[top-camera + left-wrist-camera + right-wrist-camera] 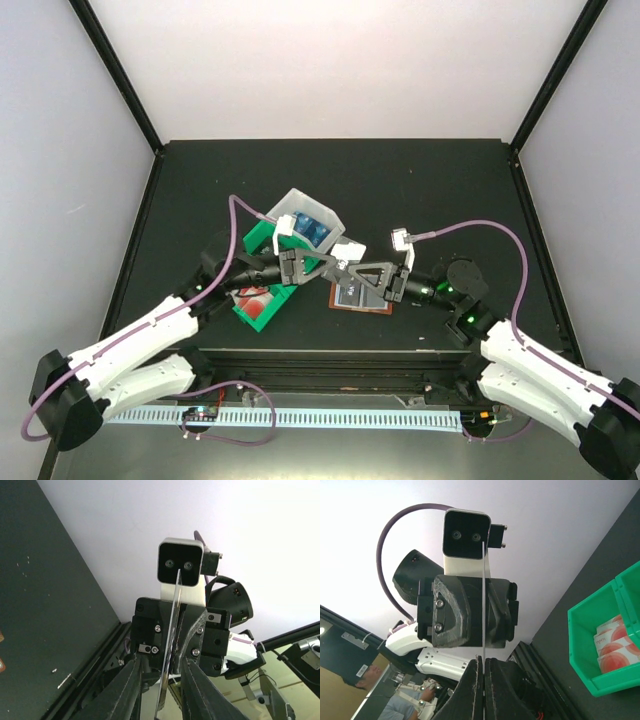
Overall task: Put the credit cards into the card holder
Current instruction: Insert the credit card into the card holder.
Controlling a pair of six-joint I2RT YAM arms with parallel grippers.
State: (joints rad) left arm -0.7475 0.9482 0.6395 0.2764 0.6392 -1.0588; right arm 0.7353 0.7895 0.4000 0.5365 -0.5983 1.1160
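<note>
Top external view: close to the near edge of the table (400, 180), a little right of its middle, the brown card holder (360, 297) lies open and flat, with a dark card showing in a pocket. Just left of it sits the green tray (262, 310) holding red-and-white credit cards (255, 296). Above the holder and the tray, the 2 arms meet tip to tip, with 1 credit card (174, 610) between them.

In the left wrist view this card is seen edge-on, a thin pale line, so its colour cannot be told. The left end effector (161, 662) is released: its 2 fingers (131, 685) stand apart on either side of the card, with a gap on each side. In the right wrist view the right end effector (483, 660) is clenched on the near end of the same card, its fingers pressed against both faces.

Farther back, toward the far edge, a white compartment (296, 207) at the tray's far end holds blue credit cards (312, 230).
</note>
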